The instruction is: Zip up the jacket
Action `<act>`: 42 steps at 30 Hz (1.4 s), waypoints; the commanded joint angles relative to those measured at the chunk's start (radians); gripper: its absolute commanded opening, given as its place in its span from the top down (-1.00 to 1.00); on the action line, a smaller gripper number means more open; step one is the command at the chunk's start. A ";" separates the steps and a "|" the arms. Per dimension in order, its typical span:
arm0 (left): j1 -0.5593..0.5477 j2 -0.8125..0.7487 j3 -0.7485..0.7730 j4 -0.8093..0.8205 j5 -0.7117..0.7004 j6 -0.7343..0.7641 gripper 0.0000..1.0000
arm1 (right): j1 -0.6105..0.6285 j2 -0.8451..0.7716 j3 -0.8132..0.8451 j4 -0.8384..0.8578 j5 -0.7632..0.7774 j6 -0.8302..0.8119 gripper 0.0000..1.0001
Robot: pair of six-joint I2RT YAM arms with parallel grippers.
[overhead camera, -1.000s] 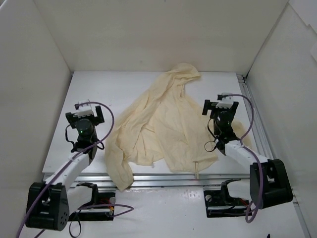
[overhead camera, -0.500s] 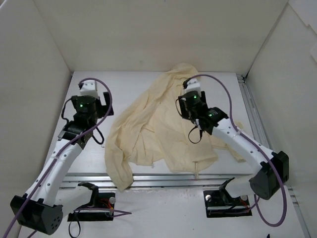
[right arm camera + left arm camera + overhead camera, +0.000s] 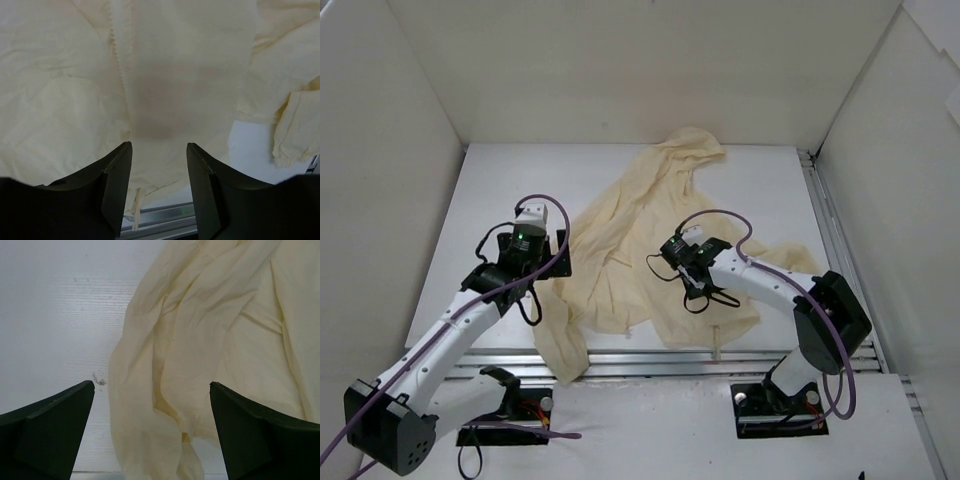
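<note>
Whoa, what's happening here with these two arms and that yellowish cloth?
Two robot arms are setting out to zip up a pale yellow jacket lying open and crumpled on the table. The left gripper hovers wide open over its edge. The right gripper, jaws partly apart, sits low beside the zipper teeth. Neither seems to hold fabric yet.

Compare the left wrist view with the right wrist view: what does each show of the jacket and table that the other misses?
Only the left wrist: a broad stretch of bare table with a small dark smudge, beside a bunched edge of the jacket, framed by the open left gripper.
Only the right wrist: the zipper teeth running down the fabric, a sleeve cuff, the metal rail at the table's edge, and the right gripper.
Both: the wrinkled cream jacket lying on the white table.
</note>
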 commanded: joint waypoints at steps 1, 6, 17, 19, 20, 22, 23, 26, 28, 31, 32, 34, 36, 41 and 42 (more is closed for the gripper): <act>-0.019 -0.041 0.016 0.022 0.005 -0.026 -0.93 | -0.004 0.015 -0.004 -0.011 -0.020 0.063 0.12; -0.019 -0.046 0.007 0.025 0.022 -0.023 -0.93 | -0.002 0.043 -0.017 0.007 -0.039 0.069 0.15; -0.028 -0.043 0.006 0.027 0.034 -0.020 -0.93 | -0.044 0.109 -0.019 0.078 -0.033 0.055 0.94; -0.028 -0.041 0.007 0.027 0.034 -0.020 -0.93 | -0.057 0.101 -0.002 0.082 -0.025 0.043 1.00; -0.028 -0.043 0.006 0.024 0.034 -0.020 -0.93 | -0.062 0.097 0.022 0.081 -0.028 0.020 1.00; -0.028 -0.046 0.006 0.027 0.034 -0.018 -0.93 | -0.065 0.077 0.054 0.090 -0.043 -0.014 1.00; -0.028 -0.047 0.006 0.027 0.033 -0.015 -0.93 | -0.064 0.063 0.090 0.099 -0.100 -0.065 1.00; -0.028 -0.046 0.010 0.027 0.036 -0.011 -0.93 | -0.068 -0.007 0.154 0.156 -0.311 -0.167 1.00; -0.028 -0.041 0.010 0.030 0.045 -0.009 -0.93 | -0.094 -0.067 0.171 0.202 -0.546 -0.207 1.00; -0.028 -0.037 0.006 0.039 0.068 -0.010 -0.93 | -0.192 -0.136 0.096 0.292 -0.745 -0.253 1.00; -0.028 -0.037 0.004 0.045 0.076 -0.010 -0.93 | -0.223 -0.137 0.038 0.301 -0.755 -0.256 1.00; -0.028 -0.035 -0.001 0.054 0.097 -0.014 -0.93 | -0.307 -0.126 -0.011 0.311 -0.786 -0.267 1.00; -0.028 -0.032 -0.002 0.056 0.111 -0.015 -0.93 | -0.364 -0.114 -0.057 0.312 -0.769 -0.244 1.00; -0.028 -0.038 -0.014 0.067 0.137 -0.026 -0.93 | -0.400 -0.083 -0.091 0.334 -0.729 -0.227 1.00; -0.028 -0.038 -0.017 0.071 0.148 -0.026 -0.93 | -0.412 -0.066 -0.093 0.335 -0.724 -0.226 1.00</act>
